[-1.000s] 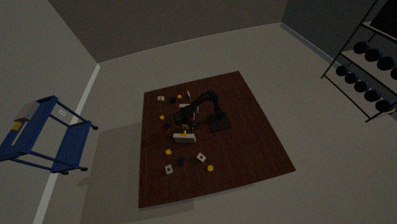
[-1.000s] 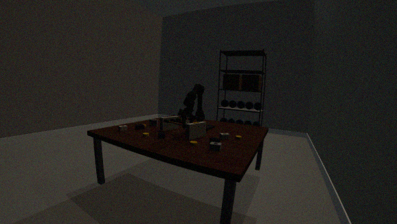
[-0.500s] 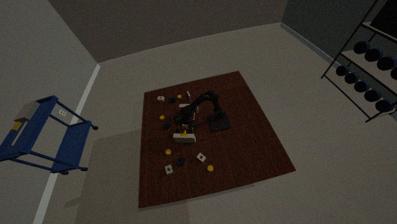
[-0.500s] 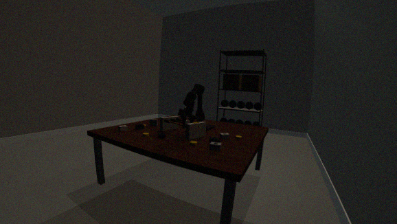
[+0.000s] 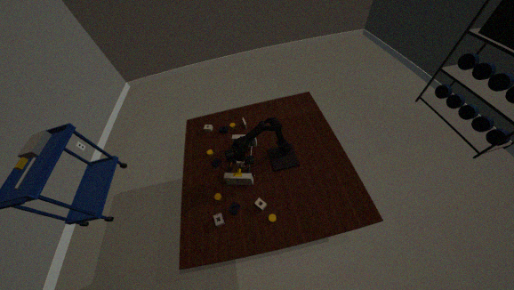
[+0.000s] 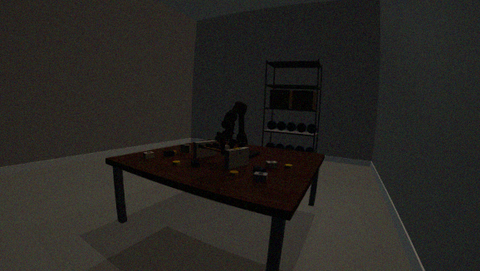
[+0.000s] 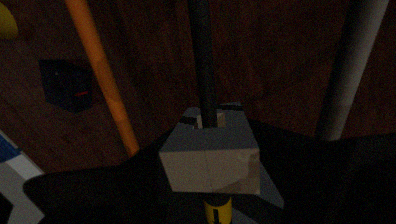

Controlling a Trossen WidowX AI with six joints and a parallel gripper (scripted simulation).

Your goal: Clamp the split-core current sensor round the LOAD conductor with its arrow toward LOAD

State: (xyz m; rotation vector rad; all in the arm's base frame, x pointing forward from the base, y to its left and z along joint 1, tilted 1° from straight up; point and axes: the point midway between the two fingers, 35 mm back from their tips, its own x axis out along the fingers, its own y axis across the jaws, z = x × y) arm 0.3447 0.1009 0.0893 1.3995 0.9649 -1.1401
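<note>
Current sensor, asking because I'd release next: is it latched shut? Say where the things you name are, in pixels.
Cannot tell: in the wrist view the sensor [image 7: 212, 170] surrounds the black conductor [image 7: 202, 60], but no latch is discernible.

Serves as a reddish-brown, wood-grained table [image 5: 329, 200] [image 6: 208, 179] [image 7: 150, 65] on dark legs. Taken from its centre in the top view, bears the arm's black base plate [image 5: 293, 165] toward one o'clock. Carries a pale upright panel [image 5: 238, 179] [image 6: 237, 159] at nine and another pale panel [image 5: 238, 136] [image 6: 207, 149] toward eleven. Holds a white block [image 5: 207, 127] [image 6: 149, 155] between ten and eleven, a yellow disc [image 5: 232, 124] near eleven, and a second yellow disc [image 5: 209, 152] [image 6: 176, 163] [image 7: 6, 22] at ten. Toward seven and eight, supports two white blocks with dark centres, a dark block [image 5: 235, 208] between them. Has one more yellow disc [image 5: 272, 218] [image 6: 288, 165] at six.
</note>
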